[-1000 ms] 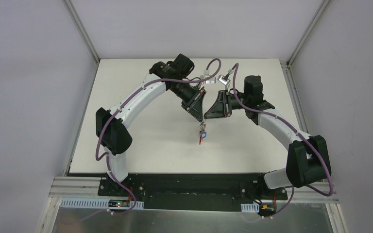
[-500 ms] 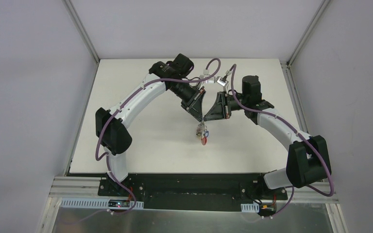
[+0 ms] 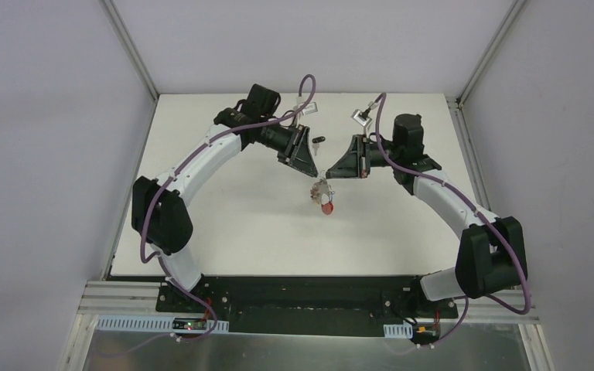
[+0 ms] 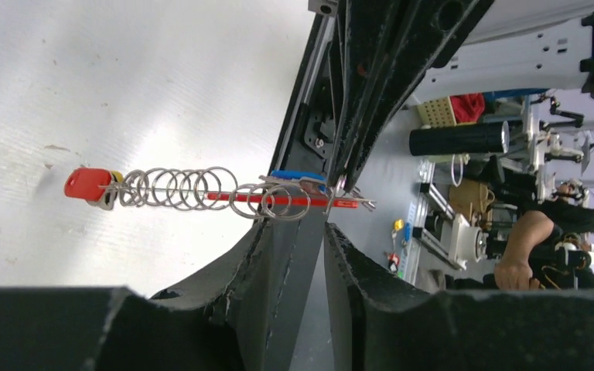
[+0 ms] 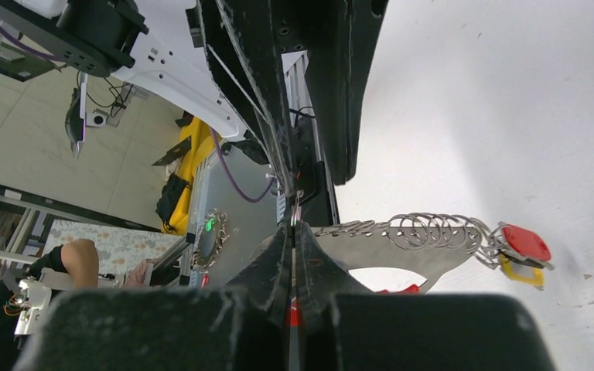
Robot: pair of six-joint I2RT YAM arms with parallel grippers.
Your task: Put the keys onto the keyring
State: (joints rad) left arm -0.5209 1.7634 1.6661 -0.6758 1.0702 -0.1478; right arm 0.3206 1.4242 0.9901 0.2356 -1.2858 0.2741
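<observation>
The grey curved metal keyring (image 3: 321,192) with a red arc-shaped section hangs in the air over the middle of the white table (image 3: 224,216), a little toward 12 o'clock. In the top view it hangs toward 6 o'clock from the point where the two arms meet.

The right gripper (image 5: 292,228) is closed and pinches the keyring by a thin metal edge. From there a row of small wire rings (image 5: 425,228) runs out to the small silver keys (image 4: 97,187). One has a red plastic head and one a yellow head, and a blue head is partly hidden nearer the pinch.

The left gripper (image 4: 325,232) stands just beside the keyring with a narrow gap between its fingers. Nothing sits in that gap, so it holds no part of the bunch.

On the table at 12 o'clock from the keyring, just beside the left gripper, lies a small black-headed piece (image 3: 319,140). It is probably a loose key, but it is too small to be sure.

The main risk is the single thin pinch. The weight of the keys pulls at the far end of the keyring, so the ring could turn in the right gripper or slip out and fall.

The second risk comes if the left arm goes for the black-headed piece. Its fingers would move very near the hanging bunch and could knock it. The piece also lies flat, so the fingertips may push it away instead of lifting it.
</observation>
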